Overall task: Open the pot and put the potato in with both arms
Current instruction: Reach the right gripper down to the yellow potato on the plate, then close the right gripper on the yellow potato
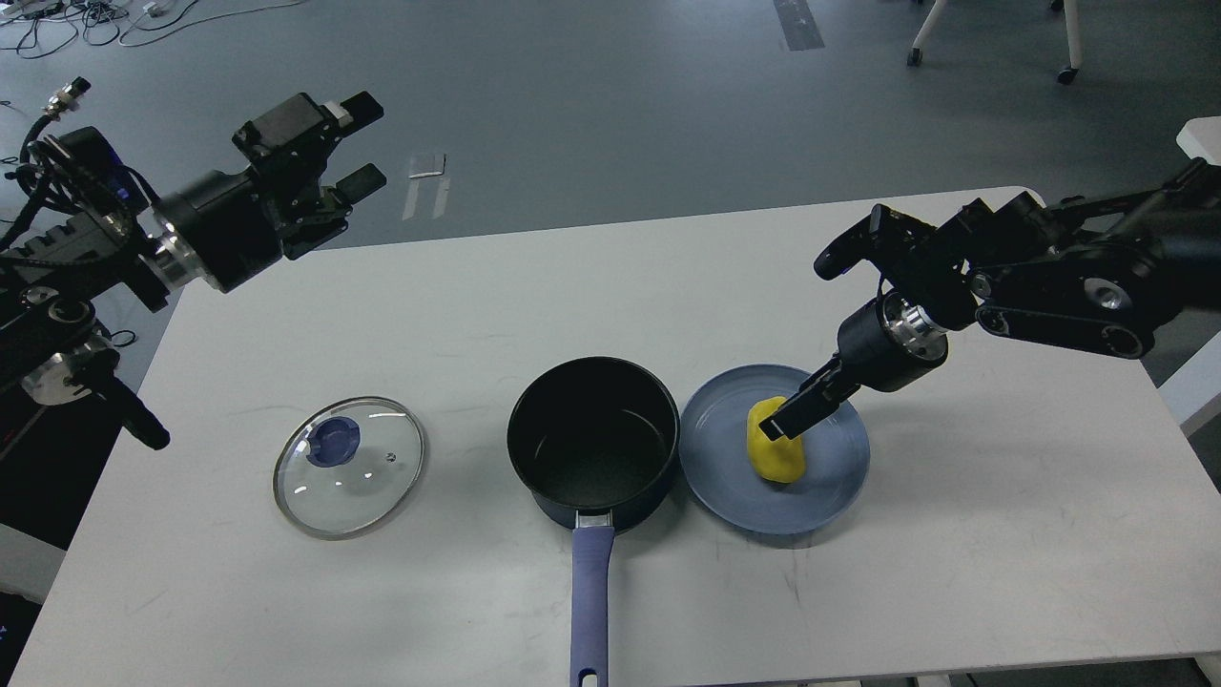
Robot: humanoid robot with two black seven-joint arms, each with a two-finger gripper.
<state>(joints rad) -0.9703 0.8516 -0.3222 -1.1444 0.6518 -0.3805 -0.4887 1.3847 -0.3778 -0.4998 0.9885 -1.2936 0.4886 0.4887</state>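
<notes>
Two claws share the work: our left claw point(351, 143) hangs spread and empty above the bench's point(1002, 534) far left corner, while our right claw point(787, 420) reaches down onto the potato point(777, 456) on the blue plate point(820, 496), though we cannot tell whether its fingers already pinch it. With the glass lid point(349, 466) lying flat toward the near left and the pot point(593, 444) open at the near middle, touching the plate's rim, we judge only the transfer remains. A shallow pinch on that smooth lump could let it slip, or a low carry could clip the pot's wall.
</notes>
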